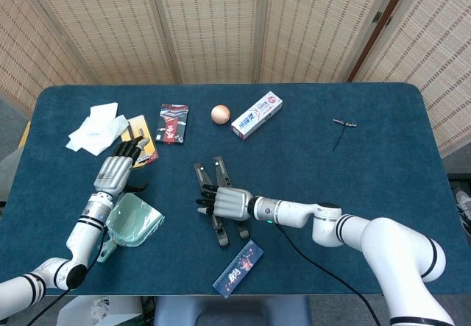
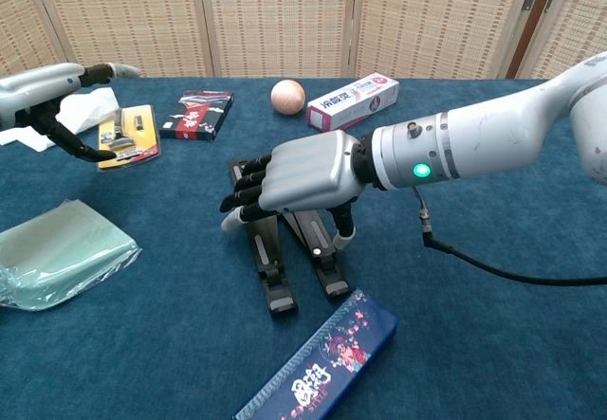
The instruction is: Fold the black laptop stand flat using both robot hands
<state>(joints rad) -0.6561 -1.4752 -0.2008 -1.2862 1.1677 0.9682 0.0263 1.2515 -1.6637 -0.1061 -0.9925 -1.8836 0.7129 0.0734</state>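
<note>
Blue table [image 1: 383,164], black laptop stand [image 2: 285,249] lying flat, right hand [image 2: 299,178] spread over it, left hand [image 1: 116,168] spread, empty.

A tabletop [image 1: 383,186] covered in dark teal cloth fills most of the head view, its corners rounded. Behind its far edge stands a folding screen [image 1: 213,24] of pale woven panels set in light wooden frames, the panels angled to one another. At the right a dark brown post [image 1: 377,24] leans across the screen, with a small metal hinge on it. Grey floor [image 1: 15,131] shows beyond the tabletop's left end. The light is even and soft, with faint shadows.
</note>
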